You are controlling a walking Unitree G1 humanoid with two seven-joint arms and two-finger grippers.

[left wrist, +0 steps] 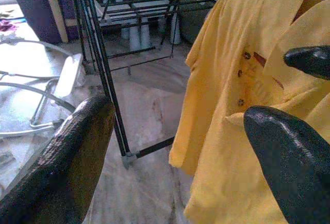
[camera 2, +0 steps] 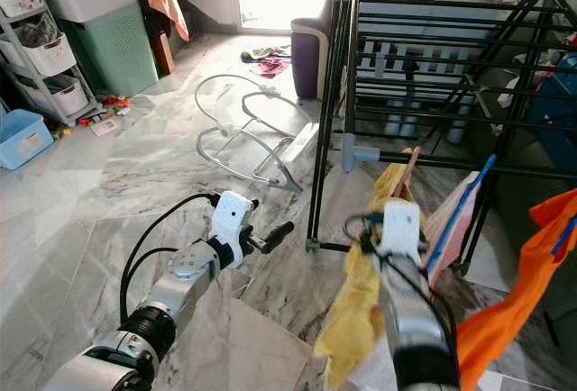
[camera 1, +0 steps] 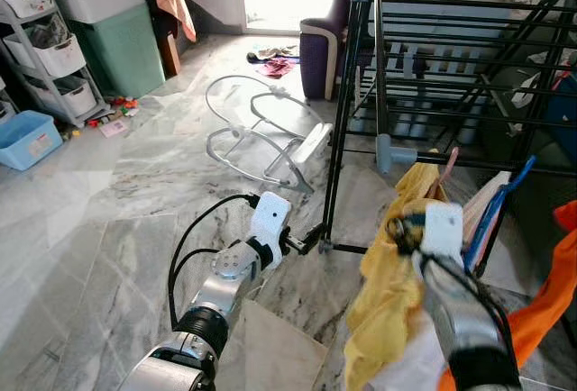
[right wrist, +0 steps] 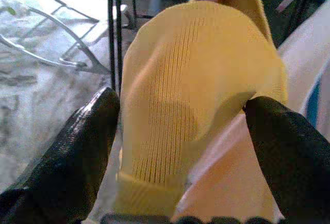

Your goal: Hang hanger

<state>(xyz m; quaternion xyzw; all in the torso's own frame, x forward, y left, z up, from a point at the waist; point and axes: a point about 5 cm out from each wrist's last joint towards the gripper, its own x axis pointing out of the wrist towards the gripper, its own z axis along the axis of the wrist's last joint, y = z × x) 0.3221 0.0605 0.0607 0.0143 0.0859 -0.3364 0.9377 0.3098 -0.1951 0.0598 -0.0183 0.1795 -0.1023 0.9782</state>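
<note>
A yellow shirt (camera 1: pixel 388 292) hangs on a pink hanger (camera 1: pixel 448 168), whose hook pokes up beside the upper front rail of the black drying rack (camera 1: pixel 451 49). My right gripper (right wrist: pixel 180 105) is open around the shirt-covered shoulder of the hanger, one finger (right wrist: pixel 77 146) on each side, at the rack's front. I cannot tell whether the hook rests on the rail. My left gripper (camera 1: pixel 306 242) is low near the rack's front foot (camera 1: pixel 325 247), open with nothing between its fingers (left wrist: pixel 77 152); it points at the shirt (left wrist: pixel 232 105).
A blue hanger with pale cloth (camera 1: pixel 491 211) and an orange garment (camera 1: pixel 541 310) hang on the rack to my right. A white tubular frame (camera 1: pixel 261 130) lies on the marble floor ahead. A blue bin (camera 1: pixel 27 137), shelves (camera 1: pixel 50 58) and a purple armchair (camera 1: pixel 320 49) stand further off.
</note>
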